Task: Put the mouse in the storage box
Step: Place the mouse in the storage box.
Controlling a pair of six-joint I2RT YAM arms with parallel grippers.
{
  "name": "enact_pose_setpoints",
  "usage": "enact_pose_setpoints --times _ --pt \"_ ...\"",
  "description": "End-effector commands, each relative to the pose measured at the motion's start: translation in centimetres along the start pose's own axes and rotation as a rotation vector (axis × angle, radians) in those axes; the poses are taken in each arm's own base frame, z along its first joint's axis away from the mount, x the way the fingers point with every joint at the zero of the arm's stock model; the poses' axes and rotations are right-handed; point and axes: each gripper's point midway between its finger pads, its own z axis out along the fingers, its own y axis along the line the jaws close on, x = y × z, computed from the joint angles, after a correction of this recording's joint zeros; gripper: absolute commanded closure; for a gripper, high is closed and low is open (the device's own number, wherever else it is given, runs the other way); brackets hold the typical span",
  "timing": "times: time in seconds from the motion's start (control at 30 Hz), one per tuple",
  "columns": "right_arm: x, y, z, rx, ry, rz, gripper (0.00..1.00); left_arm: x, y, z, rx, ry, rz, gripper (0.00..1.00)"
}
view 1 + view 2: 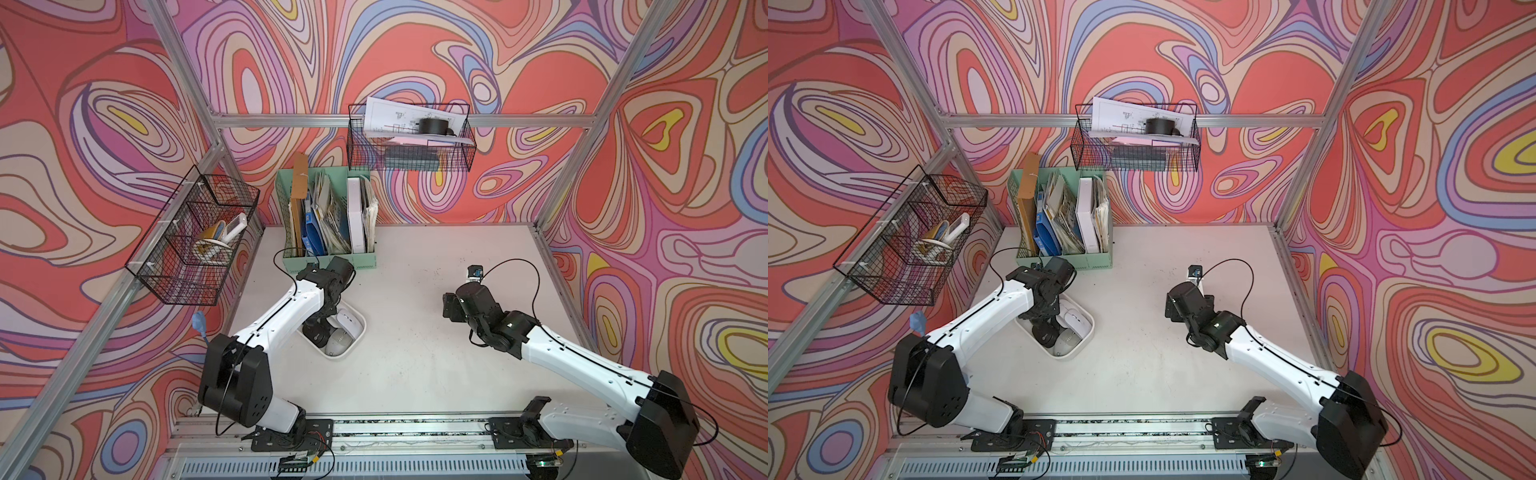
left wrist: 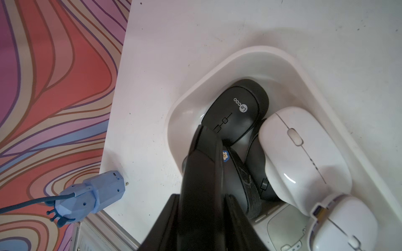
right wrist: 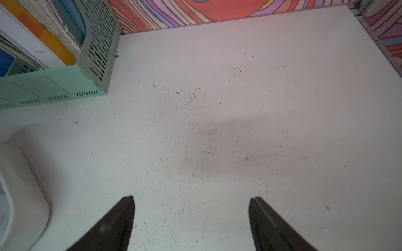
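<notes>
Withdrawing looks like the risky part. The left fingers [image 2: 206, 141] are partly open with a black thing between them and hang above the crowded storage box [image 2: 261, 51]. Their tips are over the Lecoo mouse [image 2: 237, 113], with the flower-sticker mouse [image 2: 243, 180] tilted on edge below them, inside the box. A snag could, I judge, drag either of these 2 black mice over the low rim. A white mouse [image 2: 304, 156] crowds alongside. The right fingers [image 3: 115, 223] hang spread and empty over bare desk [image 3: 217, 108] near the mint-green organiser [image 3: 50, 87], blocking nothing.

swirl-patterned walls [image 1: 415, 54], scuffed white tabletop [image 1: 415, 357]
</notes>
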Motion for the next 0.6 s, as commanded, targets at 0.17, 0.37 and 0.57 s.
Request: enact_pose_setpoints --times 0.17,0.37,0.57 --pt "-0.4 -1.2 -0.8 0.027 -0.031 0.017 0.14 -0.3 -0.9 2.0 -0.058 0.024 0.02 0.68" --pt "-0.3 -1.2 -0.8 0.025 -0.033 0.023 0.14 0.4 -2.5 3.5 -0.04 0.068 0.04 0.62" --pt "-0.5 -1.0 -0.6 0.022 -0.031 0.015 0.14 0.5 -3.6 3.8 -0.017 0.075 0.052 0.49"
